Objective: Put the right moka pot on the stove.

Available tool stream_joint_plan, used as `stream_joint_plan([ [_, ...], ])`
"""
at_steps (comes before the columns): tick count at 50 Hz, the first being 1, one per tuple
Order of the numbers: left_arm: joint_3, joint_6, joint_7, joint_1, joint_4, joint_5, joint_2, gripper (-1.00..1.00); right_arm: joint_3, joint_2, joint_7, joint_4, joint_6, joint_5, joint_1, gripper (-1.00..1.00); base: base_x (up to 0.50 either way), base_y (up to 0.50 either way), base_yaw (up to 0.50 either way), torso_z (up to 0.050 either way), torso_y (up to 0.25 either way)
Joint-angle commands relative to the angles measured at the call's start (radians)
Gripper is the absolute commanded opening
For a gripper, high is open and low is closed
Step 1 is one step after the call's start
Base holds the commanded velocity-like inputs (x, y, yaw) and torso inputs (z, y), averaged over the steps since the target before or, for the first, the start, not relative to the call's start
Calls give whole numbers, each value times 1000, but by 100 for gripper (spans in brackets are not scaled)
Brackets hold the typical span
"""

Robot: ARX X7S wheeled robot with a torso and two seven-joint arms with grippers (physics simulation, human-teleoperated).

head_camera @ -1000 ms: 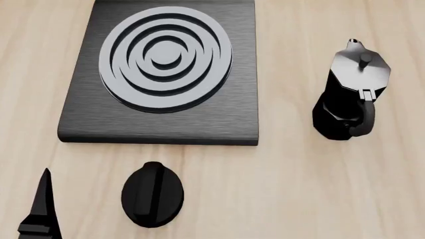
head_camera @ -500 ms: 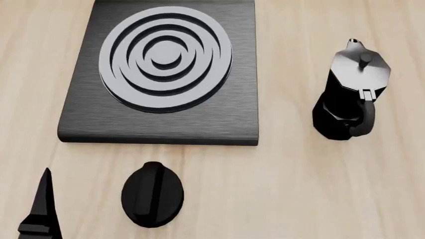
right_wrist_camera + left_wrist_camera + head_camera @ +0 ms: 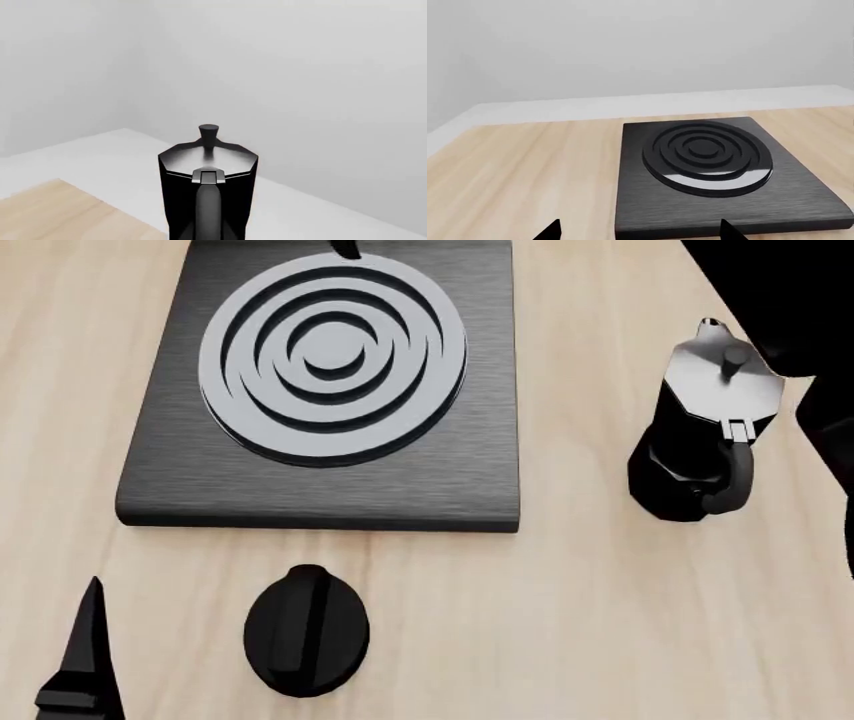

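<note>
Right moka pot (image 3: pixel 703 430) upright on bench (image 3: pixel 587 620), well right of stove (image 3: pixel 327 390) (untouched); left hand open, right hand's state impossible to tell.

A pale wooden tabletop with lengthwise grain (image 3: pixel 561 620) fills the head view. On it lies a small black oval knob with a raised ridge down its middle (image 3: pixel 307 630), near the front edge. Plain light-grey walls (image 3: pixel 640 45) stand behind.

I see only one tip of my left gripper (image 3: pixel 83 660) at the head view's upper edge; my right arm (image 3: pixel 801 310) is a cropped dark mass; the right moka pot (image 3: pixel 208 185) loses its base in the right wrist view.
</note>
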Motion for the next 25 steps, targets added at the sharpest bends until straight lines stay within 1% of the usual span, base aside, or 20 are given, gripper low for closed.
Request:
stream_joint_plan([
  [1,4,5,0,1,0,3,-2,100,22,-47,2,-16,-44,-26,-18,-100,0,0,0,0,0],
  [2,5,7,0,1,-2,3,-2,100,20,-51,1,-19,-46,-30,-22,-100,0,0,0,0,0],
  [4,5,3,-2,0,1,0,-3,100,6,-71,-9,30,-34,-28,26,-100,0,0,0,0,0],
  [5,4,-1,-4,-2,4,-2,-4,100,11,-71,-5,8,-46,-29,0,-100,0,0,0,0,0],
  [7,5,6,-2,1,1,2,-4,100,6,-81,-12,26,-46,-30,13,-100,0,0,0,0,5],
  [8,4,6,-2,0,1,-1,-4,100,11,-81,-10,-3,-60,-37,-24,-100,0,0,0,0,0],
  [12,5,9,-2,1,1,0,-5,100,2,-104,-30,31,-66,-49,-6,-100,0,0,0,3,0],
  [14,7,17,1,5,-5,6,-4,100,10,-101,-25,-17,-90,-62,-67,-100,0,0,0,0,0],
  [15,8,16,1,4,-5,6,-4,100,4,-111,-34,17,-82,-59,-34,-100,0,0,0,0,0],
  [16,9,19,2,4,-7,8,-4,100,6,-112,-35,-5,-94,-69,-63,-100,0,0,0,0,10],
  [18,9,19,1,4,-7,6,-4,100,0,-122,-47,20,-91,-74,-43,-100,0,0,0,0,0],
  [19,9,16,0,3,-5,5,-5,100,5,-118,-44,-14,-107,-83,-86,-100,0,0,0,0,0],
  [20,9,12,-2,0,-3,2,-5,100,0,-124,-53,9,-102,-87,-66,-100,0,0,0,0,0],
  [21,8,11,-2,0,-2,1,-5,100,4,-122,-52,-15,-116,-96,-99,-100,0,0,0,0,0],
  [22,9,14,-1,2,-3,2,-5,100,0,-132,-60,19,-110,-92,-68,-100,0,0,0,0,0],
  [25,8,11,-3,-1,-2,-1,-6,100,1,-141,-62,32,-115,-90,-61,-100,0,0,0,0,3],
])
